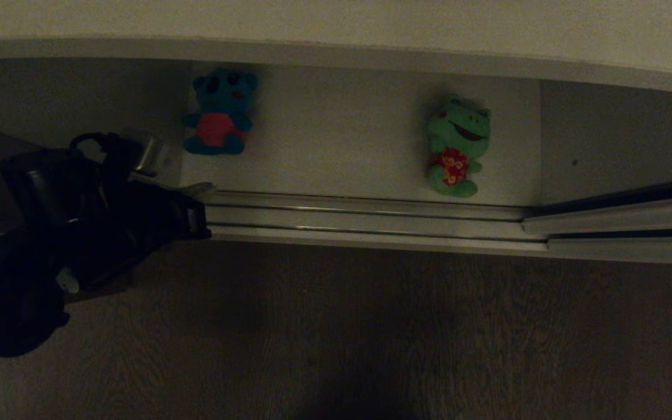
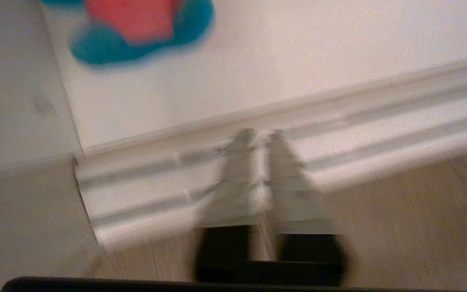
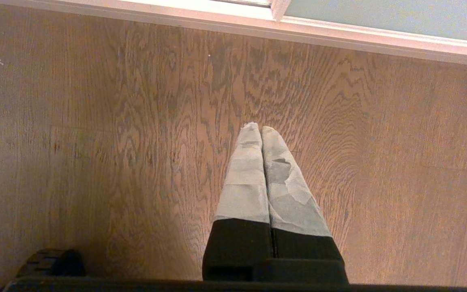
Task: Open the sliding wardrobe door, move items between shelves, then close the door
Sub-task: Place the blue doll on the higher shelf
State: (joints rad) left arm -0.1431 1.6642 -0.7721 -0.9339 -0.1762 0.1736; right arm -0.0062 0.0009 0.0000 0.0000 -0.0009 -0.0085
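The teal-blue bear [image 1: 219,114] with a red belly lies at the left end of the off-white shelf [image 1: 342,140]. The green frog [image 1: 458,146] lies to its right. My left gripper [image 1: 197,189] hangs over the floor track just in front of the bear [image 2: 136,28]. In the left wrist view this gripper [image 2: 260,134] shows a narrow gap between its grey fingers and holds nothing. The sliding wardrobe door [image 3: 379,16], pale grey-green with a beige frame, stands to the right, its lower edge [image 1: 627,224] on the track. My right gripper [image 3: 261,129] is shut and empty above the wooden floor.
A metal floor track [image 1: 371,216] runs along the shelf's front edge. A grey upright panel [image 2: 14,101] bounds the shelf on the left, close to the bear. Another shelf's front edge [image 1: 336,55] crosses above. Brown wooden floor [image 1: 371,332] lies in front.
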